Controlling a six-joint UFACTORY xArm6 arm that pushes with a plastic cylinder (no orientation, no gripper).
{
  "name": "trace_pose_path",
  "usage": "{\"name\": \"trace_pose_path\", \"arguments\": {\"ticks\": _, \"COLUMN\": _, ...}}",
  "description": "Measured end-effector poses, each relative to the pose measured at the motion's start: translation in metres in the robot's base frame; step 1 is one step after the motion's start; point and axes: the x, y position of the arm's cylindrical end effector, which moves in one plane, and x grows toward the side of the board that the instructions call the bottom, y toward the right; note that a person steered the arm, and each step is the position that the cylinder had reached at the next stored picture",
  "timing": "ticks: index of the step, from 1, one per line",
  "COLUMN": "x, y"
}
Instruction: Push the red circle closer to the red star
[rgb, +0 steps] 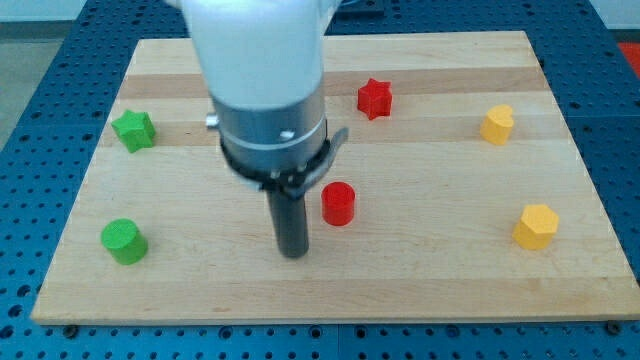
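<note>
The red circle (338, 203) stands near the middle of the wooden board (330, 290). The red star (375, 98) lies above it and a little to the view's right, well apart from it. My tip (294, 251) is down on the board just left of and slightly below the red circle, with a small gap between them. The arm's white and grey body covers the board above the tip.
A green star (133, 130) and a green circle (123, 241) lie at the view's left. A yellow heart-like block (497, 124) and a yellow hexagon (535, 226) lie at the view's right.
</note>
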Motion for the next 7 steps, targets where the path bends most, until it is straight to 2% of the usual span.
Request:
{"name": "trace_pose_path", "arguments": {"ticks": 1, "x": -0.019, "y": 0.006}}
{"name": "trace_pose_path", "arguments": {"ticks": 2, "x": 0.012, "y": 0.004}}
{"name": "trace_pose_path", "arguments": {"ticks": 3, "x": 0.068, "y": 0.004}}
{"name": "trace_pose_path", "arguments": {"ticks": 4, "x": 0.036, "y": 0.030}}
{"name": "trace_pose_path", "arguments": {"ticks": 5, "x": 0.005, "y": 0.027}}
{"name": "trace_pose_path", "arguments": {"ticks": 7, "x": -0.021, "y": 0.019}}
